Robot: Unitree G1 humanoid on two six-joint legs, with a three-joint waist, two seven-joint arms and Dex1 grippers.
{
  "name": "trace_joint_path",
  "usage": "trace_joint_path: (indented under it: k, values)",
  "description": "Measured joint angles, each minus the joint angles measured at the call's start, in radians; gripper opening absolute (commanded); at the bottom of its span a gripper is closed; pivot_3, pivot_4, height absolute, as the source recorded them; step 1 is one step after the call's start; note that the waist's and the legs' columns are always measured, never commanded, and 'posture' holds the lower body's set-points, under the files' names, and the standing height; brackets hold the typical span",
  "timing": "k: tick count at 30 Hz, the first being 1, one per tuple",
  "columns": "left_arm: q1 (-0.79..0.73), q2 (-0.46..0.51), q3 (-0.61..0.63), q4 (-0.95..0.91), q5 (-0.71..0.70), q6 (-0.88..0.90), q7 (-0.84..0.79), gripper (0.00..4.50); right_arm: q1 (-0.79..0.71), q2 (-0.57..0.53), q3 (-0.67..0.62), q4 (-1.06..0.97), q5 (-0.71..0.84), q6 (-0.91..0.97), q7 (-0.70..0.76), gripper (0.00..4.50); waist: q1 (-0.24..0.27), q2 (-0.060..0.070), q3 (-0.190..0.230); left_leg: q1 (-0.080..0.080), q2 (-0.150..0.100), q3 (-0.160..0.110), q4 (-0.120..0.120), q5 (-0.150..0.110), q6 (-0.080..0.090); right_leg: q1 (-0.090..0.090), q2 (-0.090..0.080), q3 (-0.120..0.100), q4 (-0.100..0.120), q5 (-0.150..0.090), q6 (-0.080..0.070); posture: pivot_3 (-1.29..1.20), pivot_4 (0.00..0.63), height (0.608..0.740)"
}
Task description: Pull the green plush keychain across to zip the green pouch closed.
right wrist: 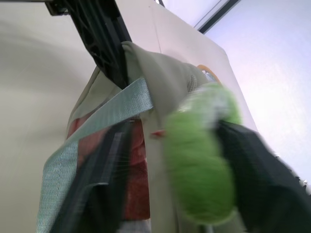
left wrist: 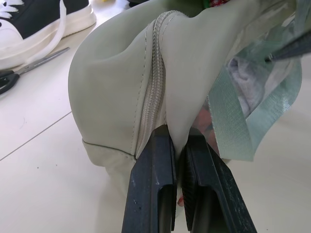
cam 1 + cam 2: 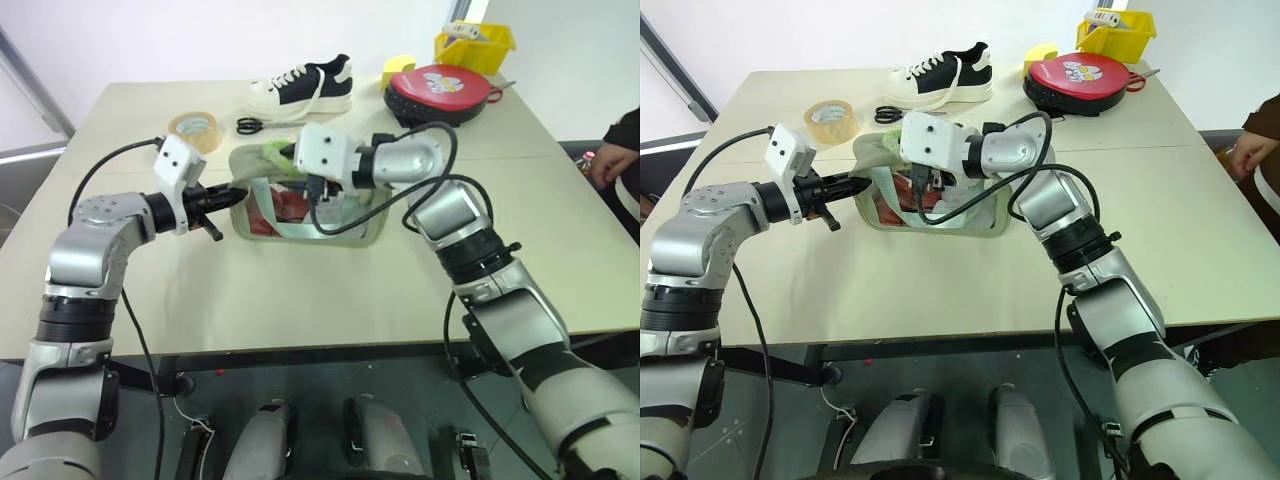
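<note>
Left gripper [image 2: 177, 165] pinches the end fabric of the green pouch [image 3: 355, 228], mid-table. Right gripper [image 1: 170, 160] has fingers either side of the green plush keychain [image 1: 199, 155] on top; grip unclear.

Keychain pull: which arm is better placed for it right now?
Right. The right claw already has the keychain between its fingers, at the pouch's top. The left claw is shut on the pouch's end fabric, anchoring it, so it should probably stay there.
</note>
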Motion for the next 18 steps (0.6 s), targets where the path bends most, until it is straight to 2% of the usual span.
trace_joint_path:
  k: [2,8,12,15,18]
  values:
    - [0.000,-0.002,0.000,0.000,0.000,-0.001,0.001,0.00,0.001,0.001,-0.035,-0.037,0.046,0.084,0.015,0.06,0.001,0.000,0.000,0.000,0.000,0.000,0.000,0.000,0.000,0.000,0.000,0.000,0.000,0.000,0.000,0.00,0.150,0.740]
    - [0.000,-0.012,0.000,0.000,0.002,-0.004,0.005,0.00,0.004,-0.011,-0.139,-0.181,0.188,0.384,0.030,0.02,0.003,0.000,0.000,0.000,0.000,0.000,0.000,-0.001,0.002,0.000,0.000,0.000,0.000,0.000,0.000,0.00,0.150,0.740]
    - [0.000,-0.017,0.000,0.000,0.001,-0.007,0.002,0.00,0.004,-0.045,-0.238,-0.204,0.237,0.520,-0.046,0.02,0.006,0.000,0.000,0.000,0.000,0.000,0.000,-0.002,0.004,0.001,0.000,0.000,0.000,0.000,0.000,0.00,0.150,0.740]
    - [-0.001,-0.019,-0.001,0.000,0.001,-0.008,-0.001,0.00,0.005,-0.075,-0.270,-0.188,0.230,0.530,-0.117,0.02,0.004,0.000,0.000,0.000,0.000,0.000,0.000,-0.002,0.004,0.000,0.000,0.000,0.000,0.000,0.000,0.00,0.150,0.740]
    - [-0.001,-0.019,-0.006,0.000,0.002,-0.009,-0.004,0.00,0.059,-0.179,-0.280,-0.166,0.168,0.452,-0.188,0.02,0.008,0.000,0.000,0.000,0.000,0.000,0.000,-0.002,0.004,0.001,-0.001,0.000,-0.001,0.000,0.000,0.00,0.150,0.740]
